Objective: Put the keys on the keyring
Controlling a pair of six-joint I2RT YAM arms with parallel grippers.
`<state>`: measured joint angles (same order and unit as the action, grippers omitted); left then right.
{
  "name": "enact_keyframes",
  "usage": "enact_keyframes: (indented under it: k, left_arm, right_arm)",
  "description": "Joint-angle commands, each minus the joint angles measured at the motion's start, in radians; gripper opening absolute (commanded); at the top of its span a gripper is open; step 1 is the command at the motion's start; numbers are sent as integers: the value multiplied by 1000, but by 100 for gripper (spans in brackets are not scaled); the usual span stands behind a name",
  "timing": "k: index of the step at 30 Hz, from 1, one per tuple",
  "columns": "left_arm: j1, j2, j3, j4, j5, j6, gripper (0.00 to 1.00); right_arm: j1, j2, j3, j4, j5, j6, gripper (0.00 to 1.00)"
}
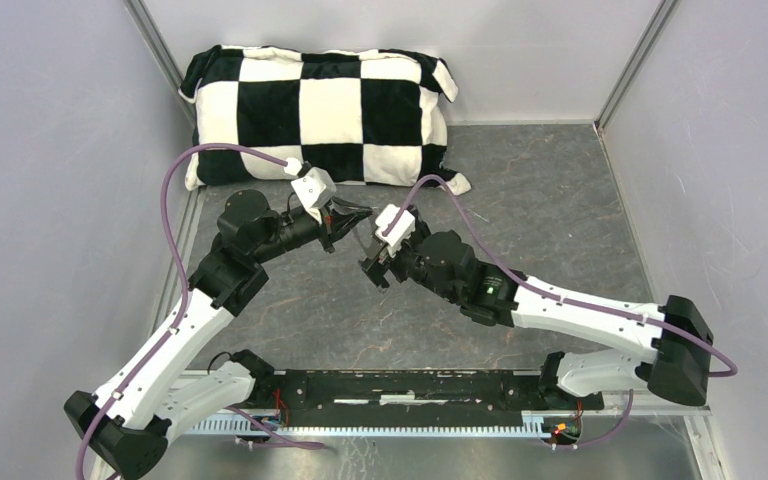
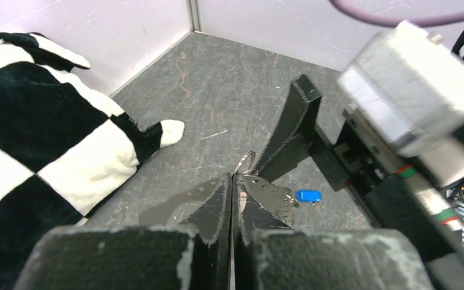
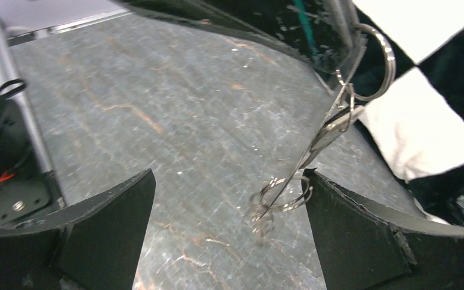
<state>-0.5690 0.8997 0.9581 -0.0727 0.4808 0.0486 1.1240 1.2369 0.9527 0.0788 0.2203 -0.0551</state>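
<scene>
**Keyring pinched in left grip, one blue key loose on table**

One keyring (image 3: 332,124), made up of a string of silvery pieces: one large ring on top, one flat metal link under it, at least two smaller rings bunched at the bottom. Clamped by the top ring in the left gripper (image 2: 232,178), fingers pressed fully together, with nothing else in the pinch. Dangling at a slant between the two fingers of the right gripper (image 3: 228,181), spread as wide as they go and holding nothing. Lowest rings very close to that gripper's right finger; touching it or not, cannot tell. Hanging well clear of the table (image 3: 157,90).

One key (image 2: 308,196) in view, blue-headed, lying flat on the table far below the left fingertips and apart from the rings.

Two arms, grippers almost tip to tip around mid-table. Behind them, one black-and-white chequered pillow (image 1: 320,110) against the back wall.
</scene>
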Motion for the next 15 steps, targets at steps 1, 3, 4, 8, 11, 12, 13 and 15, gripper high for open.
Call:
enact_keyframes:
  k: [1, 3, 4, 8, 11, 12, 13, 15]
  left_arm:
    - [-2, -13, 37, 65, 1, -31, 2]
    - [-2, -18, 37, 62, 4, -30, 2]
    - [-2, -19, 37, 59, 5, -29, 2]
    - [-2, -26, 39, 59, 9, -29, 2]
    - [-2, -27, 38, 63, 12, -31, 2]
    - [-2, -29, 36, 65, 12, -34, 2]
    - [-2, -30, 35, 67, 12, -36, 2]
    - [-2, -34, 32, 69, 14, -37, 2]
  right_arm:
    - [2, 32, -34, 153, 181, -48, 98]
    - [1, 40, -32, 168, 168, -55, 98]
    - [0, 45, -31, 172, 162, -55, 95]
    - [-14, 43, -49, 197, 76, -28, 76]
    - [-45, 33, -62, 203, -34, 27, 42]
    - [-60, 28, -68, 202, -67, 47, 26]
    - [-77, 22, -72, 204, -100, 70, 16]
    - [-104, 11, -78, 211, -180, 114, 3]
